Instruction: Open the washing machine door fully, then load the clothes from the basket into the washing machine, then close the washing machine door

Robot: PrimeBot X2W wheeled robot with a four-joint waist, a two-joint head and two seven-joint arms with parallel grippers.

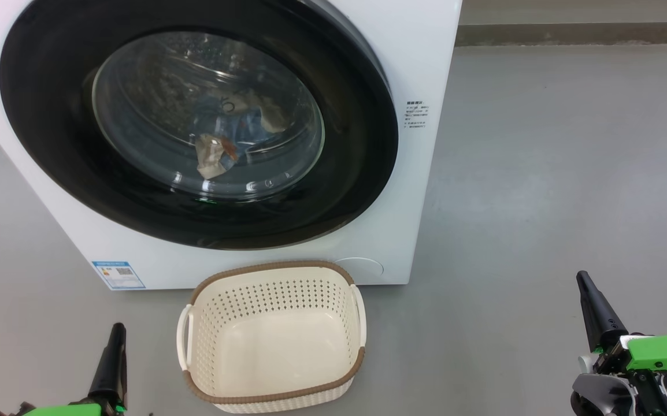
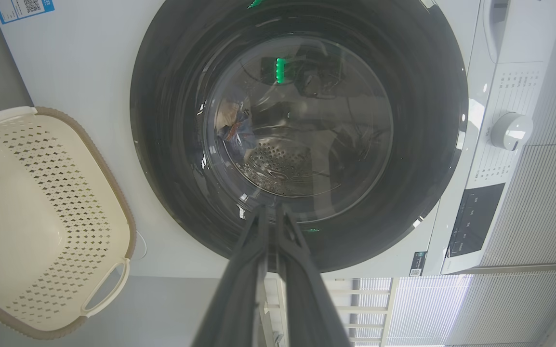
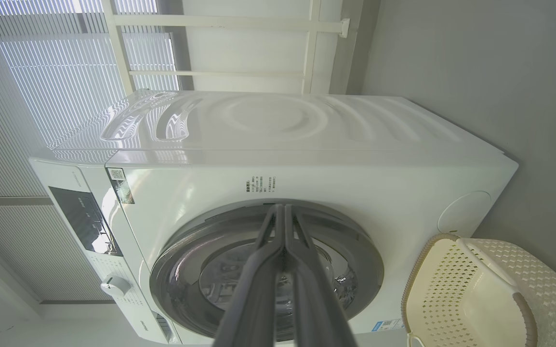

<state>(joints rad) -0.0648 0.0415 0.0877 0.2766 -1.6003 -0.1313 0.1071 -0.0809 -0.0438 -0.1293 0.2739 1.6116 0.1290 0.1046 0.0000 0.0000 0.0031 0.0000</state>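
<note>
A white washing machine [image 1: 426, 58] stands with its round door [image 1: 50, 115] shut. The clothes [image 1: 218, 153] lie inside, blurred behind the glass. The blue-and-white sticker [image 1: 118, 275] and the small print [image 1: 417, 114] are too small to read. The basket [image 1: 275, 268] sits on the floor [image 1: 541, 173] just in front. The left gripper [image 2: 271, 214] and right gripper [image 3: 284, 212] are held low, pointing at the machine, each with its fingers together.

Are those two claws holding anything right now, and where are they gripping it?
Nothing is held: the left gripper and right gripper are both shut and empty.

No text legible, blue-and-white sticker [image 1: 118, 275] with QR code on washing machine [image 1: 426, 52] front, 7 o'clock of washing machine door [image 1: 206, 115], black text block [image 1: 416, 114] at 3 o'clock, too small to read
</note>
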